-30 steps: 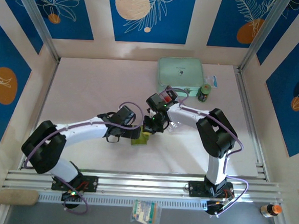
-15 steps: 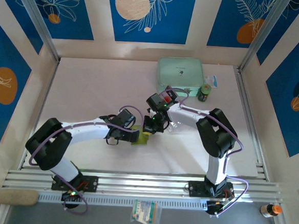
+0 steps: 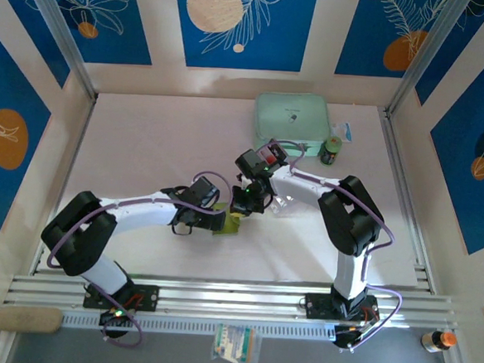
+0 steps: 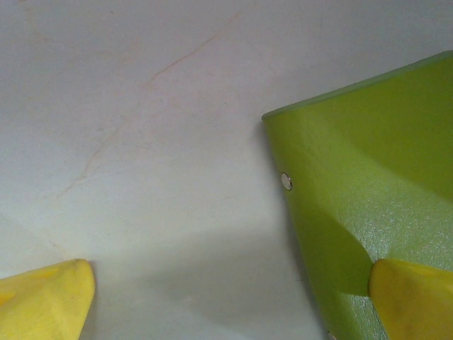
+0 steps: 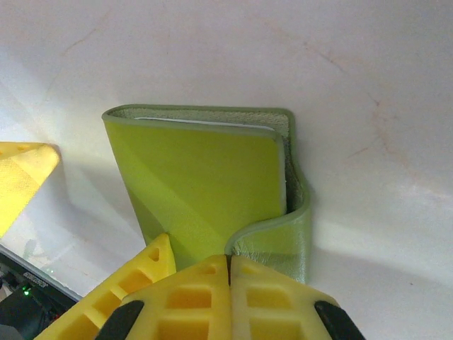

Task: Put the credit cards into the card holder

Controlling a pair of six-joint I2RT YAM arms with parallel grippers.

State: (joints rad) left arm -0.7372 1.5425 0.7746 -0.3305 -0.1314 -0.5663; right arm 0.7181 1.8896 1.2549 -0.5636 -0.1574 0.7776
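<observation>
Flap pinch by clenched right end effector [image 5: 228, 283]: hold card holder [image 5: 198, 177] mouth wide. Close released left end effector [image 4: 230, 297] on card holder corner gently, avoid sliding.

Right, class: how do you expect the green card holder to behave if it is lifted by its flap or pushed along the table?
The card holder probably bends rather than stays stiff: its flap curls softly around the edge. It looks thin and flat, so likely light, and it should slide, not roll, on the smooth table.
</observation>
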